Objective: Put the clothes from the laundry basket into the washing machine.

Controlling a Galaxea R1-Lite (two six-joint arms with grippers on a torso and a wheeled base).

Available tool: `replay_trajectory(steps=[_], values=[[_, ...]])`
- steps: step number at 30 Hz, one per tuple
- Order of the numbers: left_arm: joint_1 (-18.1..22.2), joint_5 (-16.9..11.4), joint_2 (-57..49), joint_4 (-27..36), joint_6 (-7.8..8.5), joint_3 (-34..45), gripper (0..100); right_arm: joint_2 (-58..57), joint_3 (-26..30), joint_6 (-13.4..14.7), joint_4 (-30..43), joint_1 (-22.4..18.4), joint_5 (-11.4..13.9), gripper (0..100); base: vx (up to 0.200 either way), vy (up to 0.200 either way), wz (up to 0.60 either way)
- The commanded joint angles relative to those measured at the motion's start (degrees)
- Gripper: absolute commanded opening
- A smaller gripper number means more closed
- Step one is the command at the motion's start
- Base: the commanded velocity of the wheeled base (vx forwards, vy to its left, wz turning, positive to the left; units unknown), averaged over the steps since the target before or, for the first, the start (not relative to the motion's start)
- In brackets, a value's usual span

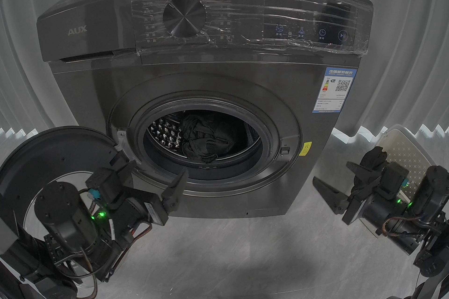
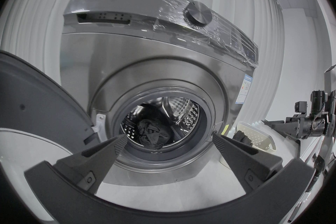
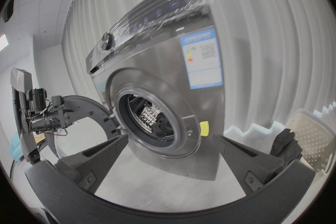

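Observation:
The grey washing machine (image 1: 206,80) stands with its round door (image 1: 51,150) swung open to the left. A dark bundle of clothes (image 1: 206,136) lies inside the drum, also seen as a dark heap of clothes (image 2: 152,133) from the left wrist. My left gripper (image 1: 152,169) hovers open and empty just below and left of the drum opening. My right gripper (image 1: 333,174) is open and empty to the right of the machine, next to the white laundry basket (image 1: 407,155). A dark garment (image 3: 285,146) hangs over the basket's rim (image 3: 315,140), beside one of my right fingers (image 3: 245,158).
White curtains (image 1: 411,57) hang behind and on both sides of the machine. The grey floor (image 1: 252,253) in front of the machine is bare. The open door (image 2: 31,105) takes up the space on my left side.

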Motion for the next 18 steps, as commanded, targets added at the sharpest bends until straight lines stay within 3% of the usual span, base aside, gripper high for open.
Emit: replay_trajectory(steps=[1, 10, 16, 18], values=[[1.9, 0.8, -1.4, -2.4, 0.60, 3.7, 100, -6.8, 1.7, -1.4, 1.0, -3.5, -0.1, 100, -0.200, 0.000, 0.00], [3.5, 0.7, -2.3, -2.5, 1.30, 5.8, 100, -7.9, 4.8, -2.2, 1.0, -5.4, -0.1, 100, -0.200, 0.000, 0.00], [3.5, 0.3, -6.4, -2.5, 1.39, 8.0, 100, -11.4, 7.2, -2.4, 1.1, -5.7, -0.2, 100, -0.200, 0.000, 0.00], [3.5, -0.4, -12.5, -2.5, 2.27, 11.8, 100, -16.5, 7.2, -3.2, 2.8, -7.8, -0.2, 100, -0.200, 0.000, 0.00]])
